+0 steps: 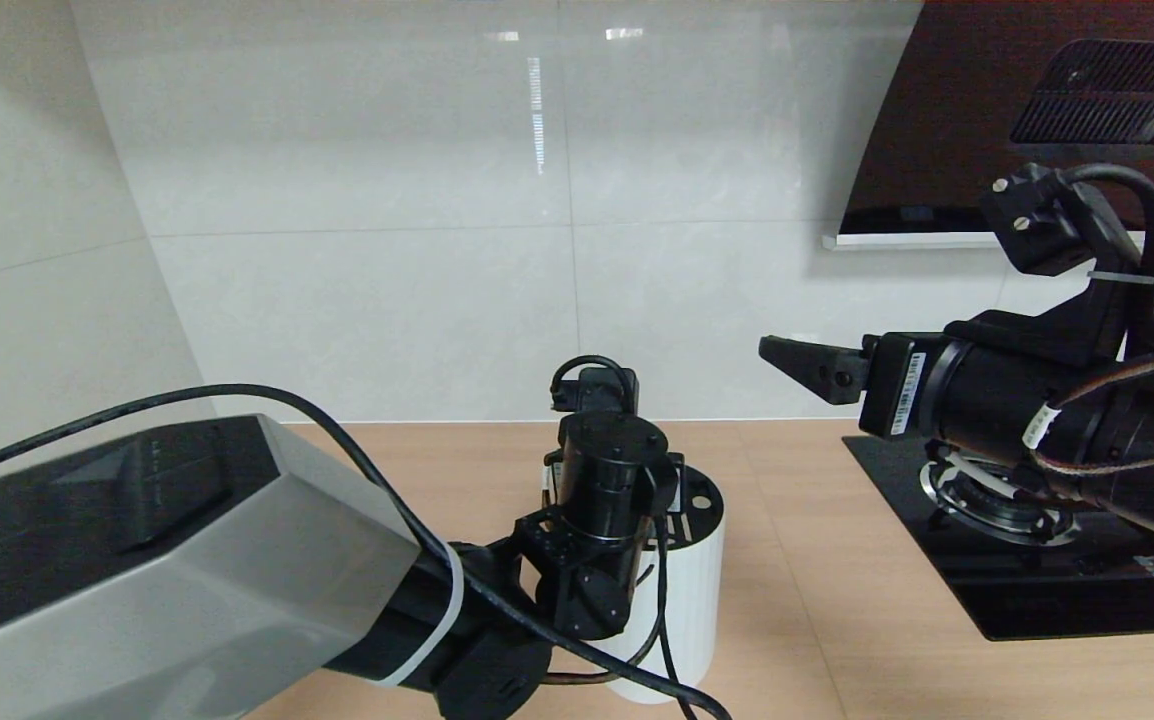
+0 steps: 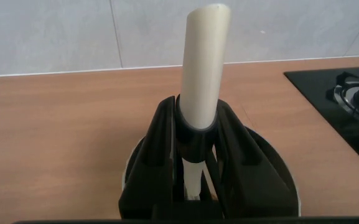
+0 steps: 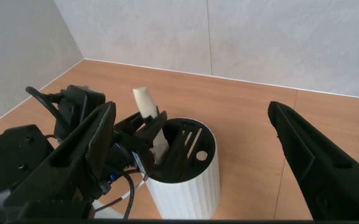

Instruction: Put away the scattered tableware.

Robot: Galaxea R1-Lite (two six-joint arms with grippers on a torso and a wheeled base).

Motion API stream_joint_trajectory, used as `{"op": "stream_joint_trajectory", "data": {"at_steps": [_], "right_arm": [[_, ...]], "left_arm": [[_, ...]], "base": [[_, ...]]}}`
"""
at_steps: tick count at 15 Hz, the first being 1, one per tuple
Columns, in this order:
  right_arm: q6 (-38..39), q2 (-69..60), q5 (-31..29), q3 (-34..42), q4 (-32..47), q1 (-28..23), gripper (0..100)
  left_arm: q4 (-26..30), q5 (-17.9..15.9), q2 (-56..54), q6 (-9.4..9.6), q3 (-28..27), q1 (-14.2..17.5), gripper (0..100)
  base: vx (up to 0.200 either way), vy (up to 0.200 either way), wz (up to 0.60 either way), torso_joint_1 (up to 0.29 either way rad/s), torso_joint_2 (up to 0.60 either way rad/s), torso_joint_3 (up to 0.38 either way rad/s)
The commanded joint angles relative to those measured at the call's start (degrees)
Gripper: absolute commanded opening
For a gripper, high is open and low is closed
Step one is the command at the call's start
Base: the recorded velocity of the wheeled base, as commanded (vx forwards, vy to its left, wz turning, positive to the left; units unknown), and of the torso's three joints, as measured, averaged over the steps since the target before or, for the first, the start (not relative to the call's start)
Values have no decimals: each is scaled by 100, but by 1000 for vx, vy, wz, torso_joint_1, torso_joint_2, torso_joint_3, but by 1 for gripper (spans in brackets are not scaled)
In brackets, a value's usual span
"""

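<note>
While the left claw (image 2: 195,134) releases the cream-handled utensil (image 2: 203,62) upright in the white holder (image 3: 191,180) on the desk (image 1: 797,560), best keep opening until the handle is free; right claw (image 1: 815,368) hangs spread, well apart.

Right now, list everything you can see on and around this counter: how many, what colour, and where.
utensil handle: one, cream, over the holder's top
holder: one, white ribbed, black slotted top, on the counter
stove: one, black, counter's right side
range hood: one, dark, on the wall above the stove
counter: one, light wood
wall: white tiles, behind the counter
left pincer: black, opening around the utensil handle
right pincer: black, open, above the counter
</note>
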Motion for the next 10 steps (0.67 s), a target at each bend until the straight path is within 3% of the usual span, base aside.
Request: {"op": "stream_joint_trajectory", "data": {"at_steps": [1,10], "right_arm": [[-1,8,1,0,-1,4,100],[-1,-10,-8,8,-1,4,100]], "left_arm": [[0,3,-6,-1,-2,-7,100],[-9,3,-68,-45,-2,-7,100]], "base": [[0,0,0,0,0,0],[0,0,0,0,0,0]]}}
